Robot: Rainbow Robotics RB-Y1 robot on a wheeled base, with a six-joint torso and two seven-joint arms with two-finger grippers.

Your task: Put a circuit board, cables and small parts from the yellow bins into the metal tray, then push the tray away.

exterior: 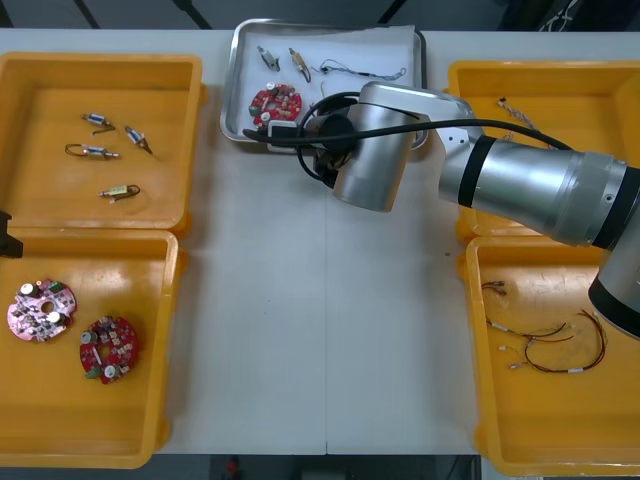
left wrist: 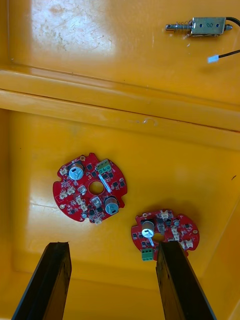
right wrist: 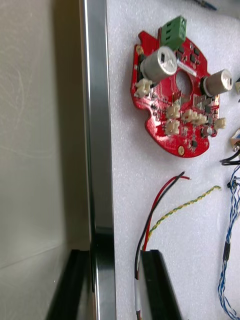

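Yellow plastic lies nearest me: the near left bin (exterior: pixel 150 420) holds two spare boards (exterior: pixel 40 310), and my left hand (left wrist: pixel 112 247) hangs idle above them, fingers apart and holding nothing. The near right bin (exterior: pixel 560 430) has red and yellow cables (exterior: pixel 550 350) left in it. Farther out, the far left bin (exterior: pixel 40 190) keeps several loose metal parts (exterior: pixel 98 150), with bare tabletop (exterior: pixel 300 350) running between the bins. At the far side sits the metal tray (exterior: pixel 232 90), white inside. It already carries a red circuit board (exterior: pixel 275 102), cables (exterior: pixel 360 72) and two small metal parts (exterior: pixel 268 57), so I judge the loading done and only the push away left. My right arm (exterior: pixel 540 180) reaches across from the right side to the tray's near edge. There my right hand (right wrist: pixel 114 255) straddles the rim with fingers apart. One finger is outside, close against the wall. The other is inside on the white floor, just beside a red and black lead, clamping nothing that I can see. The board lies beyond the fingers, near that same wall.
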